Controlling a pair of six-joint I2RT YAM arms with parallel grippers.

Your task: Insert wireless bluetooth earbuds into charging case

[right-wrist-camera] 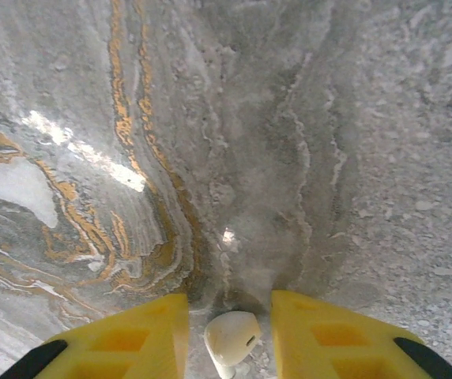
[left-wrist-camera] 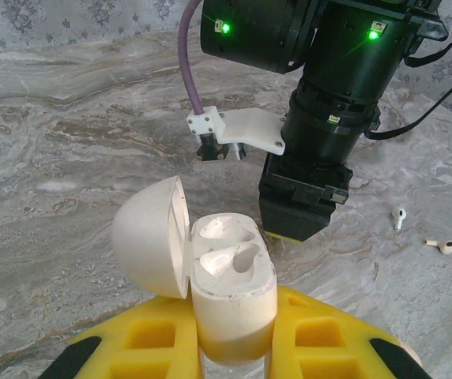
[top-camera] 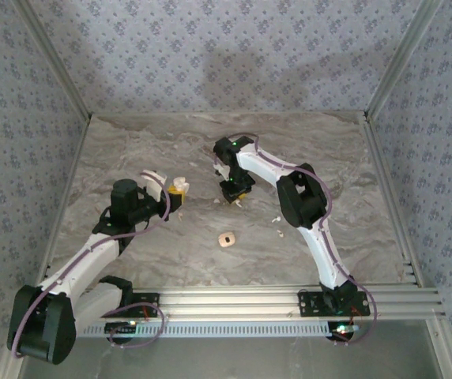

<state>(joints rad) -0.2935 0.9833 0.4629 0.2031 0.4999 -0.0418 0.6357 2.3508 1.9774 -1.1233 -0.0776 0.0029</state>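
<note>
The earbud (right-wrist-camera: 231,338) between the right fingers (right-wrist-camera: 131,343) runs off the bottom edge; the left fingers (left-wrist-camera: 321,335) hide the base of the charging case (left-wrist-camera: 232,292).

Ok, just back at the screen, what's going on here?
The left end effector is shut on the charging case, held with its lid open and both wells empty. The right end effector is low over the marble table with an earbud between its fingers; whether it is clamped is unclear. Two more earbuds lie on the table nearby.
</note>
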